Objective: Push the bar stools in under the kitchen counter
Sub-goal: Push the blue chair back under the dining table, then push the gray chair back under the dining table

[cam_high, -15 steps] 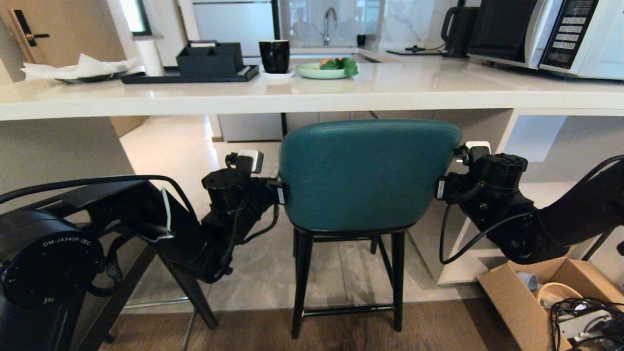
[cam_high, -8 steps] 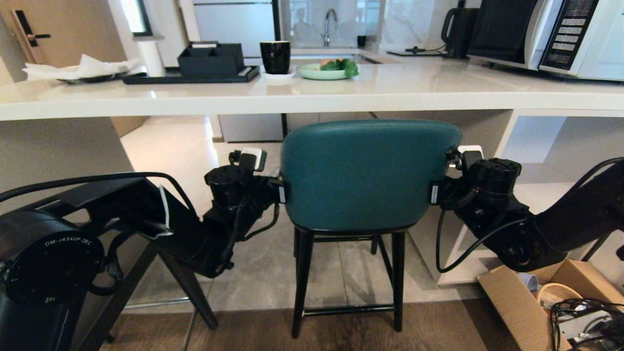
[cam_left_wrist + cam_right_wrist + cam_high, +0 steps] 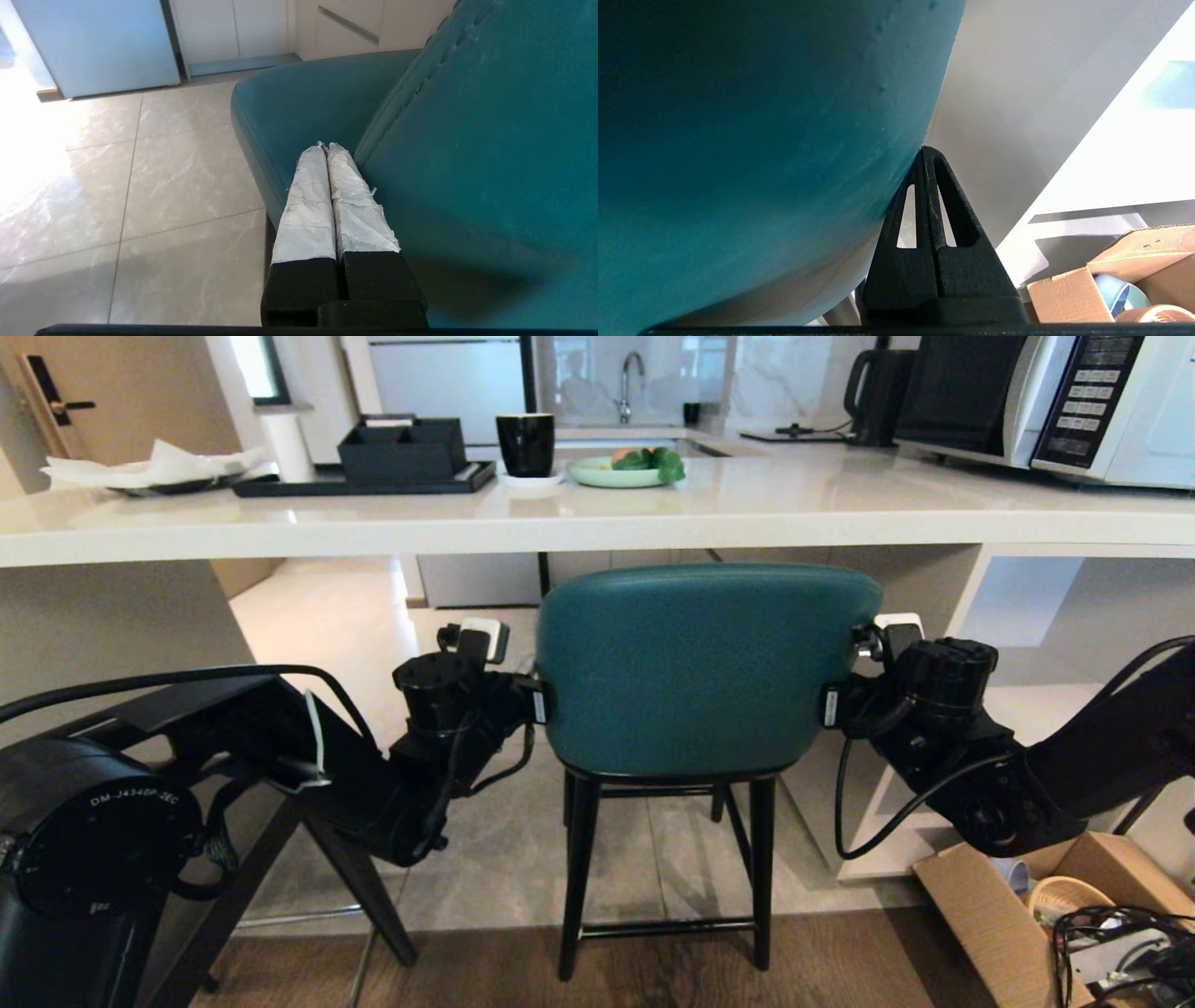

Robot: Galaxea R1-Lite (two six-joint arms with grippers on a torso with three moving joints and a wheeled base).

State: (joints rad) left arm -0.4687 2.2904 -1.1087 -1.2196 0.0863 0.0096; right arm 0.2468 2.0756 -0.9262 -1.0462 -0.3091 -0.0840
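Teal stool (image 3: 695,672), curved back, black legs, upright, seat partly under white counter (image 3: 597,523) edge.

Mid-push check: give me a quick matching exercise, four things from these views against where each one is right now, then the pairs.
Things:
1. left pincer
2. right pincer
3. black mug
4. cardboard box

Places:
A. on the floor, to the right of the stool
B. shut, at the left edge of the teal stool back
C. on the white counter, beside the green plate
D. shut, at the right edge of the stool back

Pairs: 1-B, 2-D, 3-C, 4-A
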